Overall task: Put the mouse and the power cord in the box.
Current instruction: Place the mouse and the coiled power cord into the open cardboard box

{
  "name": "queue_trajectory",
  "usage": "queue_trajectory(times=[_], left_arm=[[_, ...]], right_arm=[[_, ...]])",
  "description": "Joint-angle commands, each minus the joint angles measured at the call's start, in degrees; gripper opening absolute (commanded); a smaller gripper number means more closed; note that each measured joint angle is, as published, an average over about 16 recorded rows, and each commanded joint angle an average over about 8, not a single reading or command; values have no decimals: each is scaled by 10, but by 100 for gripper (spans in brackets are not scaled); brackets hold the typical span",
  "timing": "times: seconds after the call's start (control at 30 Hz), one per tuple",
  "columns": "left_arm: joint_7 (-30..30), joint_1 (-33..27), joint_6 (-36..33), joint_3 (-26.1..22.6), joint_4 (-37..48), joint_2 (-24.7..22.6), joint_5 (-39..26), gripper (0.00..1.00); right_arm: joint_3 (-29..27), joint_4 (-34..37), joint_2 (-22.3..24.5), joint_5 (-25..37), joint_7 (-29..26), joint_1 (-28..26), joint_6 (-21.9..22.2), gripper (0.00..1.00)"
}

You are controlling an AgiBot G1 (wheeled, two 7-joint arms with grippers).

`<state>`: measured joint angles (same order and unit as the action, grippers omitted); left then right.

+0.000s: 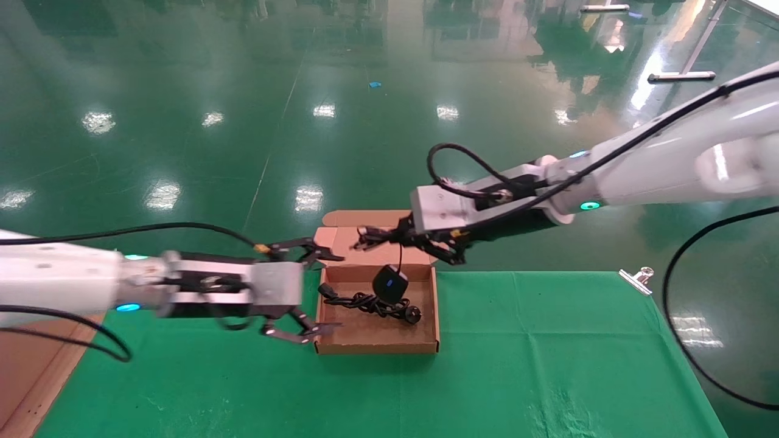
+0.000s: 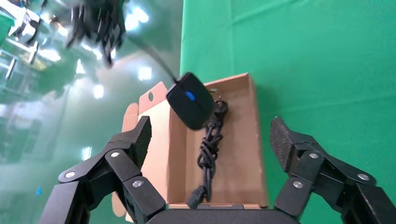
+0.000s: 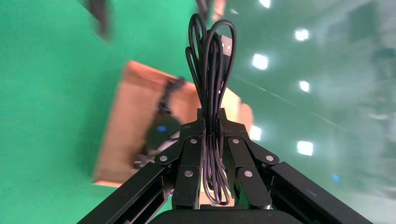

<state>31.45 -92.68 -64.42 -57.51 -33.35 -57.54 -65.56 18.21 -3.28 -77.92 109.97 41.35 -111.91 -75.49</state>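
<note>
A green table [image 1: 517, 365] is seen from above, with a shallow brown cardboard box [image 1: 377, 340] resting open on it near the far edge. All places here are given relative to that box.

The right gripper [image 1: 389, 236] is held above the box's far wall, its jaws clenched on a folded bundle of the mouse's thin black cable [image 3: 212, 84]. The bundle is pinched between the fingers [image 3: 191, 154] and sticks out past the fingertips in long loops. From this grip the mouse [image 1: 390, 283], a small black oval with a blue mark, is hung on its cable below the jaws, over the middle of the box. Whether it touches the box floor cannot be told.

The left gripper [image 1: 313, 292] is held at the box's left wall, its jaws spread wide and nothing grasped between them; the box is framed between its two fingers [image 2: 135, 140].

The power cord [image 1: 368, 302], a thicker black bundle, is laid on the box floor, just under the mouse.
</note>
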Motion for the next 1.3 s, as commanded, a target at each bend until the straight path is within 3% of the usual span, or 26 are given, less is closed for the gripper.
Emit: queue_trajectory(times=[0.03, 0.23, 0.43, 0.77, 0.8, 1.03, 1.07, 1.3], left_arm=[[34, 0, -40, 17, 5, 24, 31, 100], [67, 5, -75, 27, 53, 40, 50, 100], [89, 21, -89, 37, 112, 36, 70, 100], [144, 29, -73, 46, 185, 15, 79, 100], [148, 28, -75, 46, 189, 14, 79, 100], [158, 23, -83, 48, 212, 8, 83, 100], [159, 23, -83, 48, 213, 8, 83, 100], [159, 23, -84, 48, 214, 8, 83, 100]], right_arm=[[-4, -17, -7, -5, 0, 15, 29, 0], [22, -81, -12, -37, -12, 76, 67, 0], [85, -135, -11, -70, -35, 129, 104, 0], [192, -183, -8, -129, -74, 172, 167, 0], [201, -186, -7, -135, -76, 174, 174, 5], [240, -201, -6, -165, -83, 186, 211, 92], [242, -202, -6, -166, -83, 187, 213, 100], [242, -203, -6, -167, -83, 189, 214, 100]])
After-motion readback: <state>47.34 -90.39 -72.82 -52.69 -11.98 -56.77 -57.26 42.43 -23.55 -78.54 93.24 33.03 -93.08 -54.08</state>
